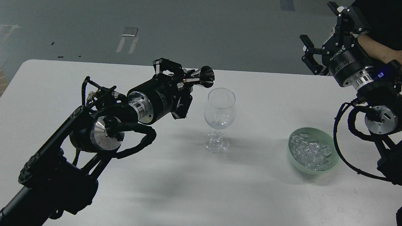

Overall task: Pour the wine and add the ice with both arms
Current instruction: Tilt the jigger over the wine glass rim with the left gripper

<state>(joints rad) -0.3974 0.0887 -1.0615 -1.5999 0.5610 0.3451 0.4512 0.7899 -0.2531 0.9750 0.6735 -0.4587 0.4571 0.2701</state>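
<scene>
Nearest the head camera, the thick black links of both arms are coming in from the lower left and right edges over the white table (pixel 212 206). Farther in, the left gripper (pixel 184 78) is clamped on a small metallic jigger (pixel 201 76), holding it tipped on its side with its open mouth pointing at the rim of the wine glass (pixel 218 119), just beside and a little above it. The glass is standing upright near the table's middle; a little clear content is sitting low in its bowl, though whether that is liquid or ice is hard to tell. To its right, well apart, the ice (pixel 311 151) is lying heaped in a pale green bowl (pixel 293 160). Farthest off, the right gripper (pixel 317 52) is hanging high past the table's far edge with its fingers spread apart and nothing between them, close to a person's forearm (pixel 396 54) resting there.

The step in hand looks like the pour. To do it well, the left wrist should be bringing the jigger's lip fully over the glass opening before rolling further, tilting slowly so nothing is running down the outside, and staying clear of the thin rim so the glass is not being nudged over. The right arm should be waiting away from the bowl until then
</scene>
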